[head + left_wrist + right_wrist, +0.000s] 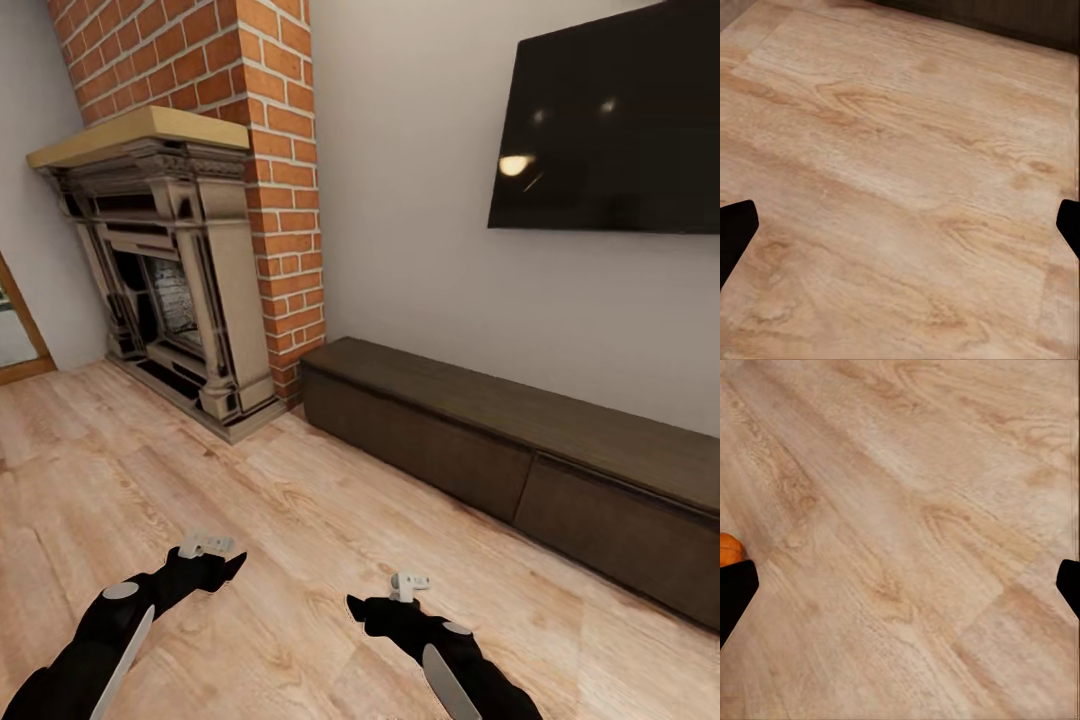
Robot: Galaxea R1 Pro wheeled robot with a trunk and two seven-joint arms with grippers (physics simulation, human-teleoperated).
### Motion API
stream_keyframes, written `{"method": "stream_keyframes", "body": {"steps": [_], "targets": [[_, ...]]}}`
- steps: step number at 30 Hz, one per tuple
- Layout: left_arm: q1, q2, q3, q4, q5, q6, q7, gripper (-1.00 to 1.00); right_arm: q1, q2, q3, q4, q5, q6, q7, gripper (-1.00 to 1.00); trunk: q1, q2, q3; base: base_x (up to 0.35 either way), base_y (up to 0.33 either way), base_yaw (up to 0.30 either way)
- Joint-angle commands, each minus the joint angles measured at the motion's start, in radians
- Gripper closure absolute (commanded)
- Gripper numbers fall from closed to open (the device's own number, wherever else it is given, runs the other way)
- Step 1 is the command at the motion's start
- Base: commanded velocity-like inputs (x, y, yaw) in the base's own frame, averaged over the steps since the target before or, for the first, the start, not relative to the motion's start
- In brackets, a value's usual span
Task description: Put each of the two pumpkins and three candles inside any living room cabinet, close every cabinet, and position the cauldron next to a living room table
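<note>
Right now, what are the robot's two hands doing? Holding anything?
Left gripper: open, holding nothing, over bare wood floor.
Right gripper: open, holding nothing.

In the right wrist view a pumpkin (729, 549) is cut off at the 9 o'clock edge, partly hidden behind a dark fingertip (735, 594); only an orange sliver shows. In the head view the cabinet (520, 450) runs off the frame at 3 o'clock, and the TV (610, 120) is clipped at 2 o'clock. Both arms are cut off at 6 o'clock.
</note>
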Motion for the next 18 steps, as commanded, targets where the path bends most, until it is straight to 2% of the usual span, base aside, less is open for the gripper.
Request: {"method": "stream_keyframes", "body": {"steps": [1, 3, 6, 10, 13, 18], "targets": [[0.001, 0.001, 0.000, -0.006, 0.002, 0.007, -0.003, -1.00, -0.001, 0.000, -0.005, -0.001, -0.005, 0.004, 0.002, -1.00, 0.000, 0.000, -0.002, -0.027, 0.000, -0.242], [0.002, 0.001, 0.000, -0.017, 0.006, 0.020, -0.004, -1.00, -0.001, -0.001, -0.033, -0.001, -0.008, 0.004, 0.007, -1.00, 0.000, 0.000, -0.004, -0.059, 0.000, -0.241], [0.003, 0.000, 0.000, -0.027, 0.008, 0.048, -0.003, -1.00, -0.001, -0.003, -0.055, -0.001, -0.009, 0.005, 0.009, -1.00, 0.000, 0.000, -0.007, -0.020, 0.000, -0.240], [0.003, -0.005, -0.006, -0.043, 0.009, 0.078, -0.004, -1.00, -0.001, -0.003, -0.062, -0.001, -0.009, 0.005, 0.013, -1.00, -0.002, 0.000, 0.001, -0.004, 0.000, -0.237], [0.003, -0.005, -0.004, -0.046, 0.010, 0.111, -0.004, -1.00, -0.001, -0.003, -0.064, -0.001, -0.008, 0.005, 0.039, -1.00, -0.003, 0.001, 0.009, -0.001, 0.000, -0.224], [0.003, -0.004, -0.003, -0.047, 0.009, 0.124, -0.004, -1.00, -0.001, -0.004, -0.064, 0.001, -0.007, 0.005, 0.051, -1.00, -0.005, 0.002, 0.023, 0.000, 0.000, -0.209]]}}
